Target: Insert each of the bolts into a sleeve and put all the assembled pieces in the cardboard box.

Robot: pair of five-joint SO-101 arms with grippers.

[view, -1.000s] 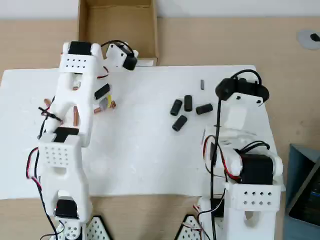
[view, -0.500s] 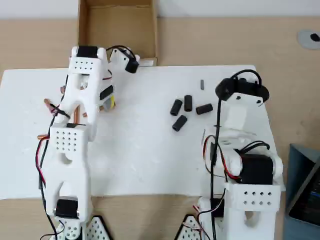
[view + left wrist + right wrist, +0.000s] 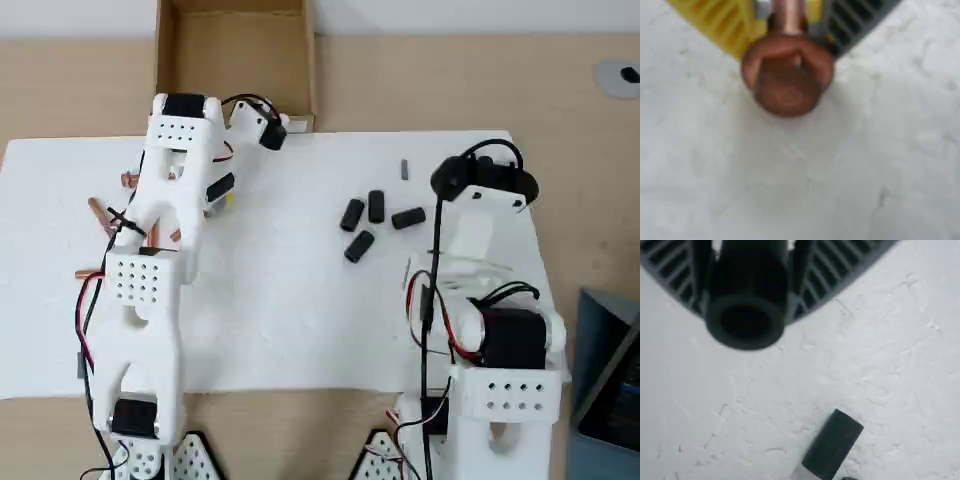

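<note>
Firmly held: one copper bolt [image 3: 787,82], one black sleeve [image 3: 746,315].
Left gripper [image 3: 790,17] is clamped on the bolt, right gripper [image 3: 747,267] on the sleeve; the cardboard box [image 3: 235,60] lies beyond the left gripper.

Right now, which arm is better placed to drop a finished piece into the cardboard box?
Left. The left arm, its jaws shut on a bolt, sits close to the cardboard box in the high view; the right arm, holding a sleeve, is farther off across the white sheet.

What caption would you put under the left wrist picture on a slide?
Left gripper clamps a copper bolt, head facing the camera, over the white mat.
</note>
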